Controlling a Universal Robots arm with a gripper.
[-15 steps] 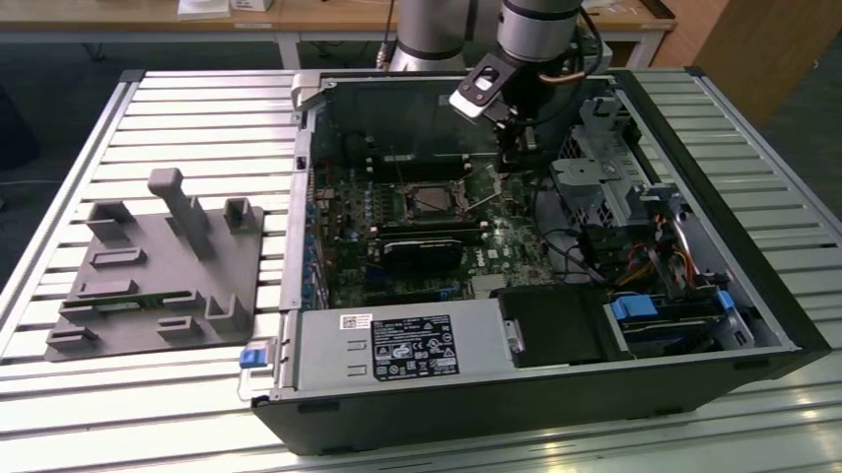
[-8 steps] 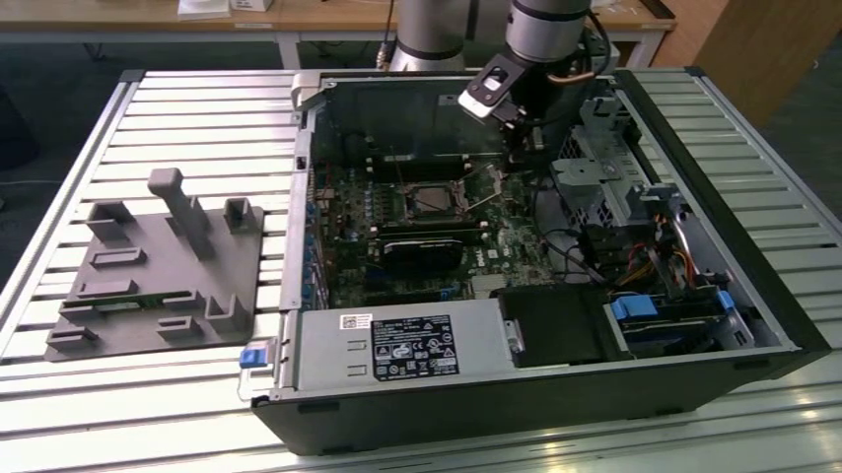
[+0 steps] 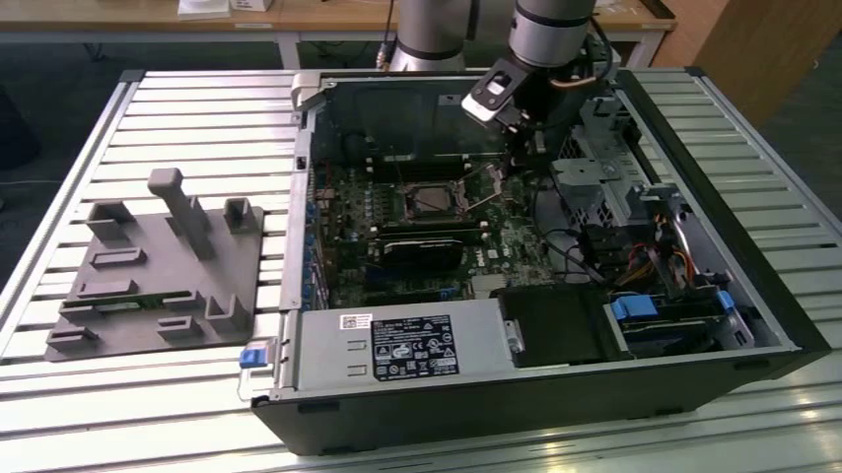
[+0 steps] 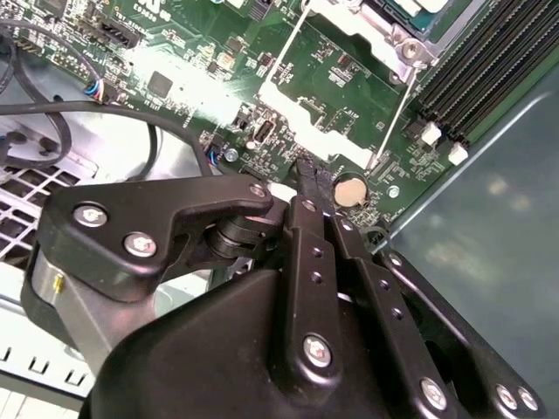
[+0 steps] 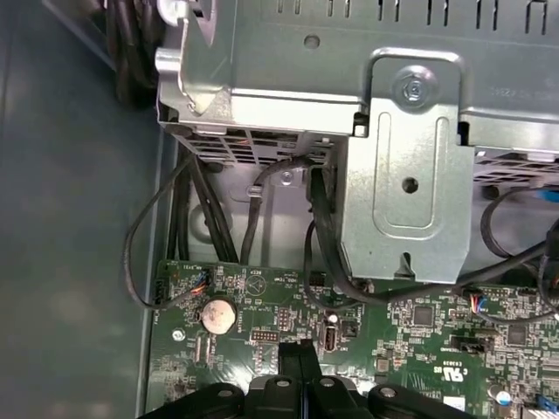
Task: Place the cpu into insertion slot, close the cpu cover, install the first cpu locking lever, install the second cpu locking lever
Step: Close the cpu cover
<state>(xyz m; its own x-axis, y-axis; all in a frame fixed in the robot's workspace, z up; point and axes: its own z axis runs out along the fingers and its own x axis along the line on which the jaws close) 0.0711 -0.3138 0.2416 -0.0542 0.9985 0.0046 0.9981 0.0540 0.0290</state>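
Note:
The open computer case (image 3: 303,128) lies on the table. Near the middle of its green board is the insertion slot (image 3: 455,202), with the cpu's (image 3: 429,202) grey top in it. The silver cpu cover (image 4: 397,30) lies around the chip. Two thin wire levers (image 4: 393,113) (image 4: 281,48) run out from the socket over the board. My gripper (image 3: 516,160) hangs over the board on the exterior view's right of the socket. Its black fingertips (image 4: 307,175) are shut together on nothing, close to one lever's end and a round coin battery (image 4: 351,188). The gripper (image 5: 297,353) tip also hovers just above the board in the first wrist view.
A metal drive cage (image 5: 410,157) with black cables (image 5: 175,227) stands just beyond the gripper. Memory slots (image 4: 489,70) run beside the socket. A labelled power supply (image 3: 394,345) fills the case's near end. A grey fixture stand (image 3: 152,266) sits on the slatted table.

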